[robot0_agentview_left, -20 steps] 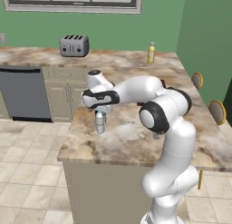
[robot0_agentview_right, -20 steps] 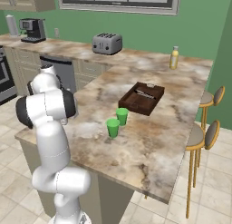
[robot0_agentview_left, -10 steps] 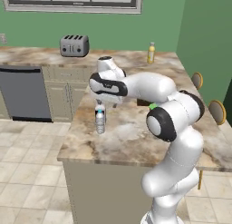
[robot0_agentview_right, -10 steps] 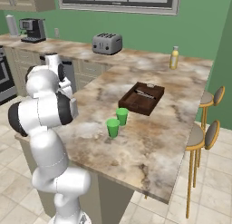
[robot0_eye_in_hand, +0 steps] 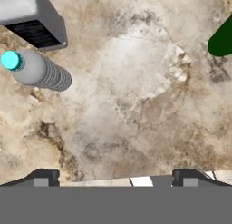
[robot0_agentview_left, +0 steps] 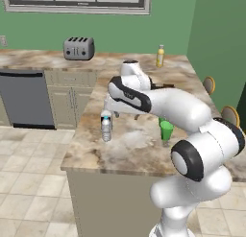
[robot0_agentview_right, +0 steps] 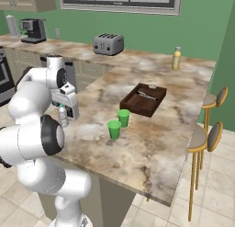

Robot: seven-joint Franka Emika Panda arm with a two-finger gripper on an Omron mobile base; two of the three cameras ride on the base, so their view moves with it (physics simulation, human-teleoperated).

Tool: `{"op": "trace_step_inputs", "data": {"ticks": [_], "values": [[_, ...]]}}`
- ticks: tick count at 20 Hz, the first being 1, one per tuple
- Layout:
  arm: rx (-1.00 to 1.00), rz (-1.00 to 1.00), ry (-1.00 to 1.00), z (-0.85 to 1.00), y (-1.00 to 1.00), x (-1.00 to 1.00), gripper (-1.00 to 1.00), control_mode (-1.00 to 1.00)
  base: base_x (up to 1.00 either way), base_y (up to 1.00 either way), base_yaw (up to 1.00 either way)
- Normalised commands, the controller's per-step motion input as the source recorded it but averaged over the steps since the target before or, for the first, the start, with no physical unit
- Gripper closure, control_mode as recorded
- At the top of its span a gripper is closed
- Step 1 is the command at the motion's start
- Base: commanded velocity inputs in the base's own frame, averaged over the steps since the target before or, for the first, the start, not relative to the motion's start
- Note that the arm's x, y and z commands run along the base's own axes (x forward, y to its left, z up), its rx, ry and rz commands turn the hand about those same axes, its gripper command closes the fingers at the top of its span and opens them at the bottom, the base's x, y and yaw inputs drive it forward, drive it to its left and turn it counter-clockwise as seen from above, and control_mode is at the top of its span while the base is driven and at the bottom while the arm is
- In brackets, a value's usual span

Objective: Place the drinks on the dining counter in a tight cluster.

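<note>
A: Where is the small clear ribbed water bottle (robot0_agentview_left: 106, 128) with the turquoise cap?
B: Upright near the edge of the tan-and-brown marbled stone worktop (robot0_agentview_left: 139, 145). The pincer (robot0_eye_in_hand: 115, 175) hangs above, spread wide, holding nothing.
A: The room?
B: Green walls, a tiled floor

Two green cups (robot0_agentview_right: 118, 123) stood close together near the middle of the slab, one (robot0_agentview_right: 114, 129) nearer the front edge, the other (robot0_agentview_right: 123, 117) just behind it. Dark wooden tray (robot0_agentview_right: 143, 99) lay just beyond them. Silver toaster (robot0_agentview_right: 109, 43) sat on the back worktop below the window. Coffee machine (robot0_agentview_right: 31, 30) at far left. Two round stools (robot0_agentview_right: 205, 138) beside the overhang. Dark dishwasher front (robot0_agentview_left: 25, 100) under the worktop.
</note>
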Motion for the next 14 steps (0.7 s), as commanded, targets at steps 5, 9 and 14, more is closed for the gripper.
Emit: {"op": "trace_step_inputs", "data": {"ticks": [5, 9, 14], "values": [[0.00, 0.33, 0.01, 0.59, -0.03, -0.89, -1.00, -1.00, 0.00, 0.00, 0.00], [0.00, 0.51, -0.01, 0.30, -0.25, -0.49, -1.00, -1.00, 0.00, 0.00, 0.00], [0.00, 0.33, -0.23, -0.01, -0.53, -0.26, -1.00, -1.00, 0.00, 0.00, 0.00]]}}
